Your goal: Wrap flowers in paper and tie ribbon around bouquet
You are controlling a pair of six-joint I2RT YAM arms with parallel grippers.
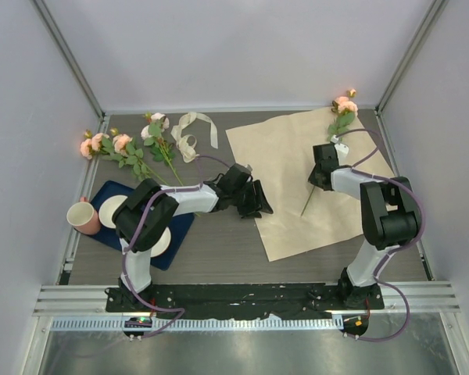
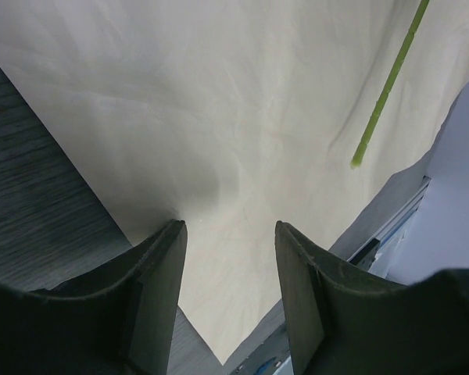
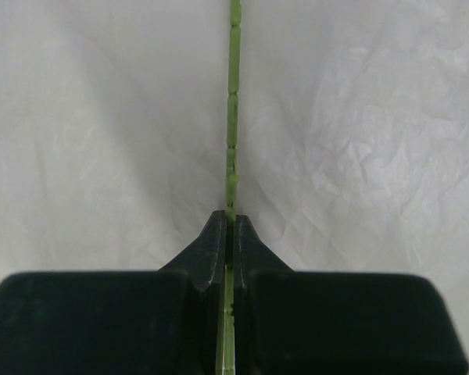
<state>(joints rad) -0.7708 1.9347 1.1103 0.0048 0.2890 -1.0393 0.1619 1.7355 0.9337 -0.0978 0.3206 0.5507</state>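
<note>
The right arm folds down over the paper, its right gripper pinched shut on the stem of one flower. The bloom lies at the sheet's far right corner and the stem runs toward the near left. The left arm stretches rightward, with the left gripper half open and empty at the paper's left edge. Other flowers and the ribbon lie far left, near a blue tray.

left gripper jaws apart; right gripper clamped tight

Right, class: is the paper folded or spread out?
Spread out: the paper lies open on the table, cream face up, no folds.
</note>
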